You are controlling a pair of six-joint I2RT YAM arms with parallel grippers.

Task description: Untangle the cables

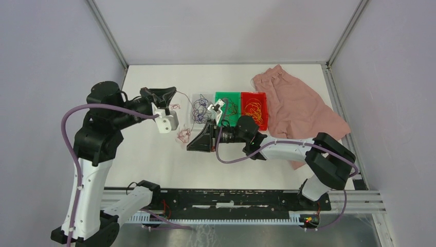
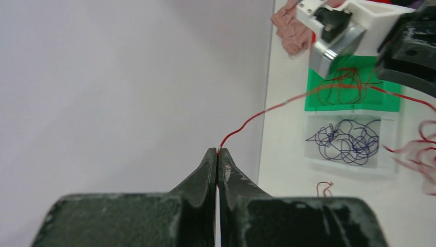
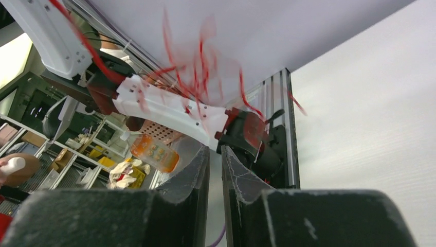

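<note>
Presently, step in hand, as I judge it: separating one red strand [image 2: 257, 115] from the cables. The next move calls for a slow pull apart, watching for snags.

1. Left gripper [image 2: 218, 150]: jaws pressed together, pinching the strand's end. The arm is raised over the table's left side.
2. Loose red tangle [image 1: 183, 135]: hanging in the air from the strand.
3. Purple tangle [image 2: 343, 141]: in the clear tray [image 2: 310, 160].
4. Green tray [image 2: 318, 103]: dark red wires inside, and the strand passes over it.
5. Right gripper [image 3: 215, 149]: arm low, wrist rolled. The jaws are nearly together, and I cannot tell whether they pinch anything.
6. Orange-yellow wires [image 1: 254, 109]: in the red tray [image 1: 246, 95].
</note>
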